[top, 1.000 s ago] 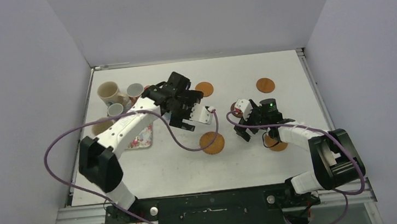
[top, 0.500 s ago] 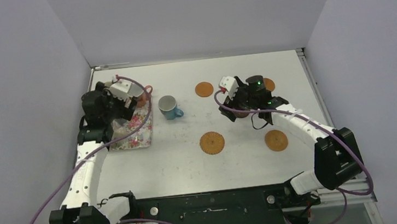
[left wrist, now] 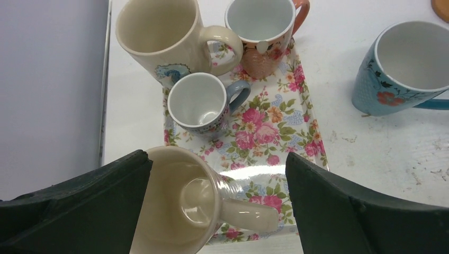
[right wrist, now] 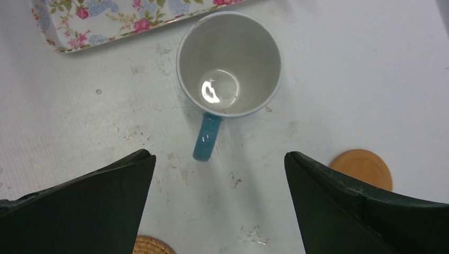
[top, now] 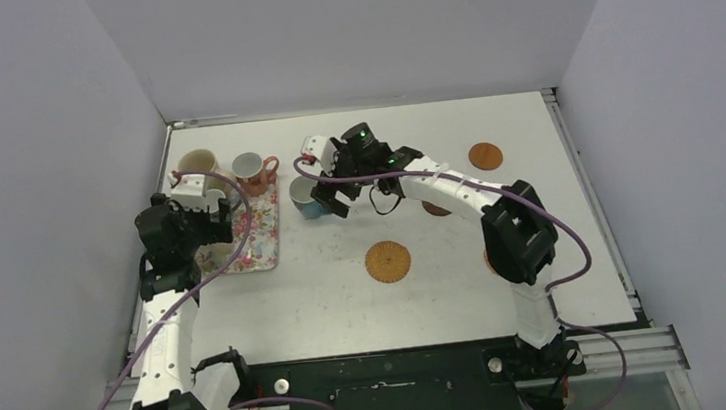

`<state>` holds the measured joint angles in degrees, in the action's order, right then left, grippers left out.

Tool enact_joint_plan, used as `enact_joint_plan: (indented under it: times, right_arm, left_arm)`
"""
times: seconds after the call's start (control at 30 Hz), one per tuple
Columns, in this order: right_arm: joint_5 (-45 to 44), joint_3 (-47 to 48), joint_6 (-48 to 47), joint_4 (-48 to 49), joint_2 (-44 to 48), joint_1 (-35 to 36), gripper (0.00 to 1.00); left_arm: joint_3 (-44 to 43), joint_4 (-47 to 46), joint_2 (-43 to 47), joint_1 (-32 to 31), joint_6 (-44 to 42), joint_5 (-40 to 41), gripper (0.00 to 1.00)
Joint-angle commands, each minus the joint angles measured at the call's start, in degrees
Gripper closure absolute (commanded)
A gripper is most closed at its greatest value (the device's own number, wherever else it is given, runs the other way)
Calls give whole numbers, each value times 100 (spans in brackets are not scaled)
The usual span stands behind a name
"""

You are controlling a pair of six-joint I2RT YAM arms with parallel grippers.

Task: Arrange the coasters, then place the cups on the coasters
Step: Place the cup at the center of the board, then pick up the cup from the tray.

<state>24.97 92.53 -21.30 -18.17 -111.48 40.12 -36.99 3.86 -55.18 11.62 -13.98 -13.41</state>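
Left tool (left wrist: 214, 161): you have its fingers spread wide, gripping nothing, hanging over the near end of the rectangular floral-patterned tray (left wrist: 275, 121).
Large cream ceramic mug (left wrist: 180, 203): upright on that tray, straight below the left tool and between its 2 fingers, handle toward the right finger. The left finger overlaps its rim in the wrist view, so you cannot tell whether they touch.
Small grey ceramic mug (left wrist: 198, 103): upright on the tray, just ahead of the left tool.
Second large cream mug (left wrist: 159, 32): farther ahead and to the left, at the tray's far corner.
Salmon-pink ceramic mug (left wrist: 262, 26): farther ahead and slightly right, at the tray's far edge, just beside the second cream mug.
Right tool (right wrist: 219, 159): yours stands wide here too, empty, above the white counter (top: 428, 299).
Light blue ceramic mug (right wrist: 227, 63): upright on the bare counter, just ahead of the right tool, handle pointing back at the gap between its fingers. The tray's edge lies just beyond it.
Smooth orange round coaster (right wrist: 362, 168): flat on the counter beside the right tool's right finger, partly hidden by it.
Large woven orange-tan coaster (top: 388, 261): behind and left of the right tool. Only its edge shows by the left finger in the wrist view.
Another orange round coaster (top: 485, 156): well behind the right tool, well apart from every mug.
Small dark brown coaster (top: 435, 208): behind the right tool, partly under that arm.
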Motion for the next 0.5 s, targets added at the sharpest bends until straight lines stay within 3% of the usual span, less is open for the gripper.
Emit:
enact_joint_plan:
  times: [0.0, 0.2, 0.47]
  right_arm:
    - [-140, 586, 271, -474, -417, 242, 0]
    - [-410, 749, 346, -419, -678, 443, 0]
    - [-510, 692, 450, -233, -801, 444, 4]
  left_arm:
    - [-144, -159, 423, 34, 239, 118, 3]
    - [315, -650, 639, 42, 323, 559, 3]
    - [556, -886, 1034, 42, 397, 525, 3]
